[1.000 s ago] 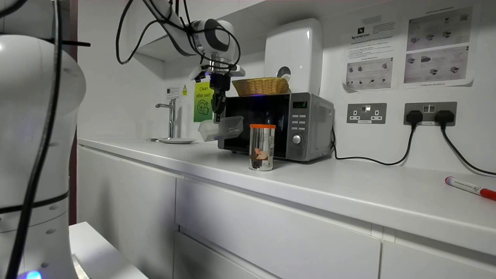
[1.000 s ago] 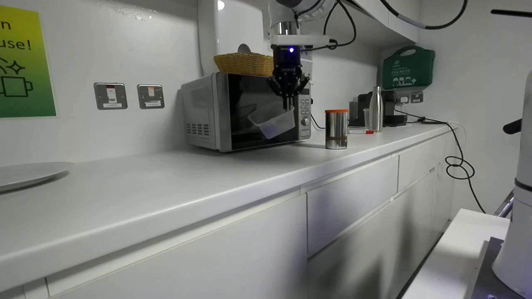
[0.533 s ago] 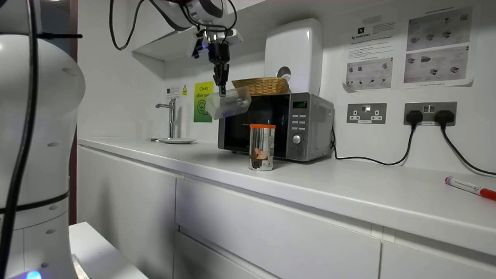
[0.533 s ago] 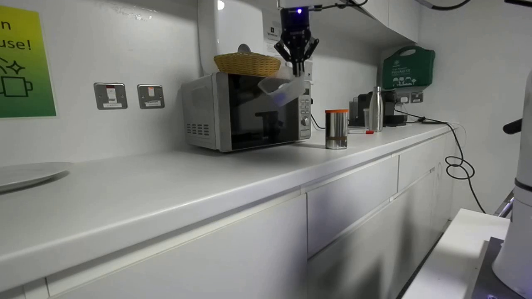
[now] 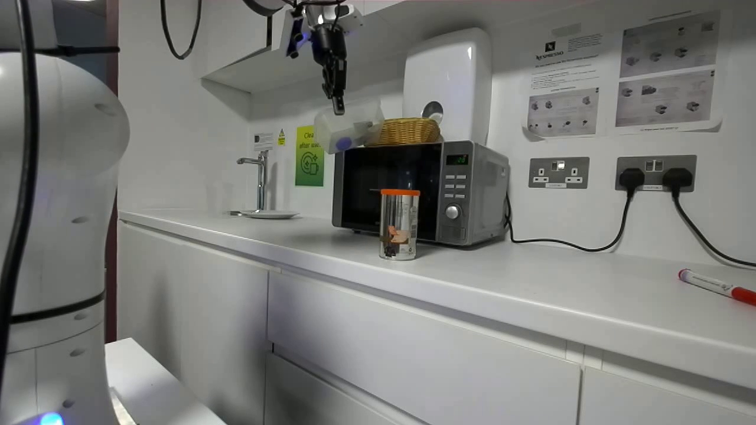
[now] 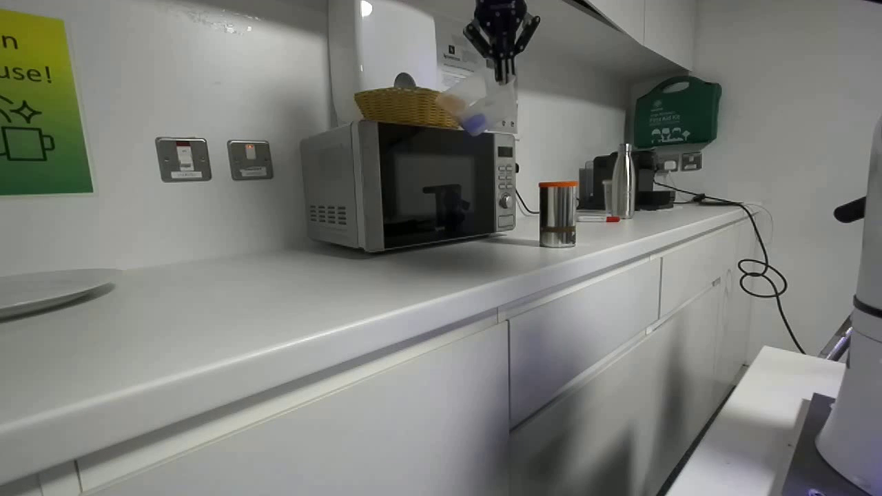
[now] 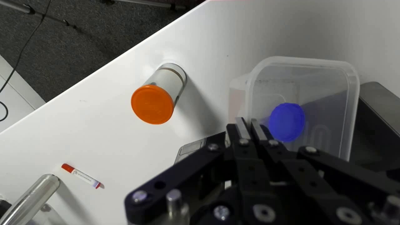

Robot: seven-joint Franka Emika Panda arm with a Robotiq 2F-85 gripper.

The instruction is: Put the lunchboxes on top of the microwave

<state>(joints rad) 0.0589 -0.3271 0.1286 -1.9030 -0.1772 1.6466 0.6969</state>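
Note:
The pale translucent lunchbox (image 5: 361, 121) hangs tilted from my gripper (image 5: 338, 111), which is shut on its rim. In an exterior view the lunchbox (image 6: 490, 103) is in front of the basket's right end, around the height of the microwave top. In the wrist view the fingertips (image 7: 249, 122) pinch the wall of the lunchbox (image 7: 315, 75), with a round blue item (image 7: 287, 122) inside. The tan-yellow basket sits on the silver-grey microwave (image 5: 393, 189). In an exterior view the held lunchbox partly hides the basket.
A metal can with an orange lid (image 5: 399, 227) stands on the counter before the microwave. A red marker (image 5: 714, 283), steel bottle (image 6: 623, 182) and white plate (image 6: 52, 289) are on the counter. A white wall-mounted appliance (image 5: 447, 82) is behind the microwave, under wall cupboards (image 6: 623, 34).
My gripper has risen with the translucent lunchbox from in front of the microwave door to around its top edge. The lunchbox tilts more. The basket, microwave and can have not moved.

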